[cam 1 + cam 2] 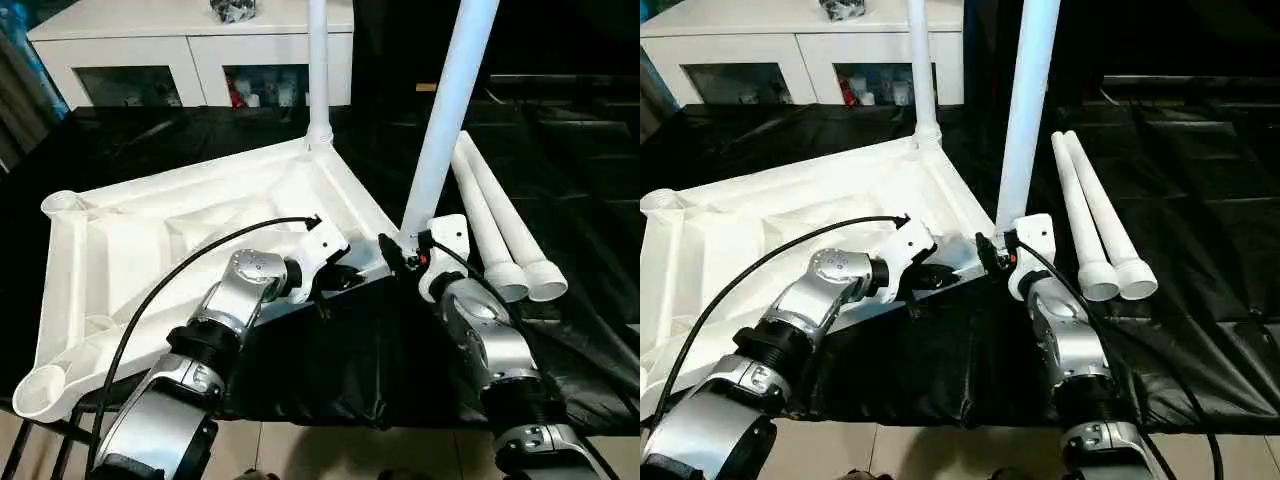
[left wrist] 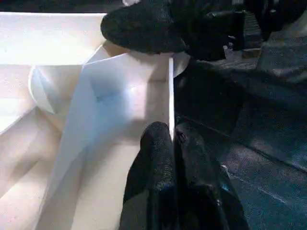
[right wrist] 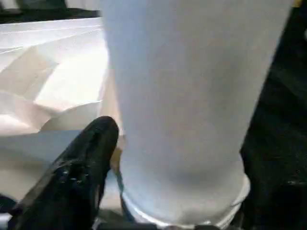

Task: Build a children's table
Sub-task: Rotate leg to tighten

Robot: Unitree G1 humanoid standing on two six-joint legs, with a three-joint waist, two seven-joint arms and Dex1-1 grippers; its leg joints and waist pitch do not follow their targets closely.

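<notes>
Over on the left, the children's table (image 1: 150, 240) lies upside down on the black-covered table (image 1: 580, 200), ribbed underside up, with its two left corner sockets (image 1: 62, 203) gaping empty. Moving in, the left claw (image 2: 171, 143) is pinched shut on the thin near rim of the tabletop (image 2: 170, 91), pinning the tabletop in place so it doesn't skate around. At the far corner, one leg (image 1: 318, 70) stands seated and upright. Now the action: at the near right corner the second leg (image 1: 445, 120) stands in its socket, leaning a touch to the right, and the right claw (image 1: 405, 250) sits around its base. One black finger (image 3: 81, 163) lies against the tube in the wrist view, but I can't tell whether that claw is clamped on or letting go. So this looks like leg number two going home. I'd say the next move calls for a straight push down the tube's own line, squaring up that lean, while the left claw holds the rim firm. On the far right, two spare legs (image 1: 505, 225) wait side by side on the black cover, well apart from the empty sockets.
</notes>
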